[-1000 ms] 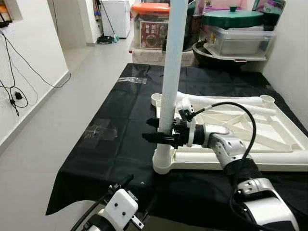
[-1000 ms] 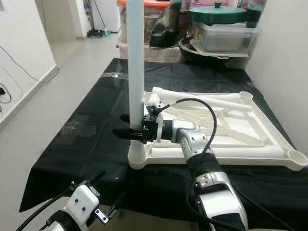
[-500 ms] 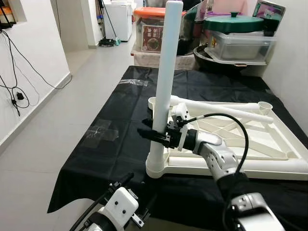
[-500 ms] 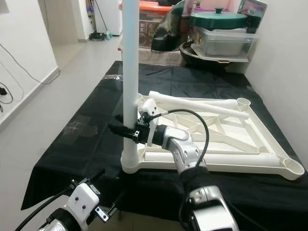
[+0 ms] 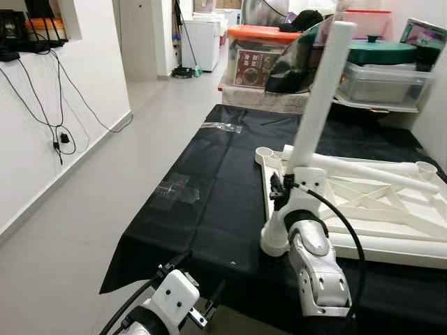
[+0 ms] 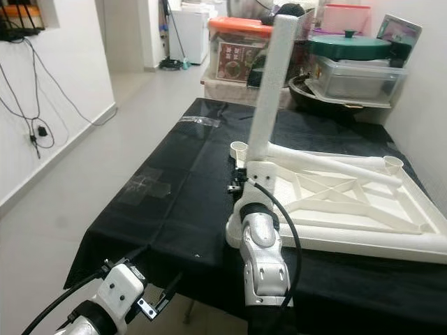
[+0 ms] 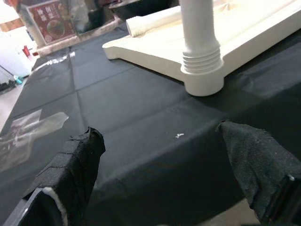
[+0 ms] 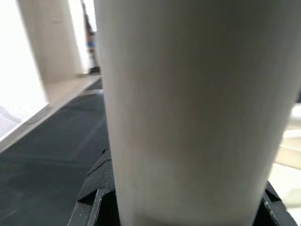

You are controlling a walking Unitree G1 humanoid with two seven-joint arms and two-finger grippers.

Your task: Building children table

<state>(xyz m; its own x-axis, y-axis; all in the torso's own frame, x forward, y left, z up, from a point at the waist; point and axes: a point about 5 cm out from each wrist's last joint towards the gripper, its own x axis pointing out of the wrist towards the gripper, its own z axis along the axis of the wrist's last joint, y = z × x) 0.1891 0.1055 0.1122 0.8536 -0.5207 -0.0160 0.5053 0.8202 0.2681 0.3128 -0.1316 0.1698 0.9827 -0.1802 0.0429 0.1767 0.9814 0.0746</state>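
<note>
The white children's table top (image 6: 349, 202) lies upside down on a black cloth (image 5: 209, 202) that covers the counter, toward the 3 o'clock side of the head views. One white table leg (image 5: 318, 105) stands in the near corner socket (image 7: 202, 77) of the top, leaning a little toward 1 o'clock. Another loose leg (image 5: 363, 166) lies flat across the far part of the top, and open sockets show at the far corners.

The right hand (image 5: 281, 190) reaches forward over the near edge of the counter and is clamped around the lower part of the standing leg, just above the socket; in the right wrist view the leg's white shaft (image 8: 197, 113) sits between the two black fingers (image 8: 96, 188).

The left hand (image 7: 164, 169) hangs low at 7 o'clock, off the near edge of the counter and well apart from the top, its fingers (image 7: 75, 165) spread wide with nothing between them.

A patch of clear tape (image 5: 174, 192) sticks to the cloth at 9 o'clock. Storage boxes (image 6: 241, 52) and a green lid (image 5: 380, 52) stand beyond the counter at 12 o'clock.
</note>
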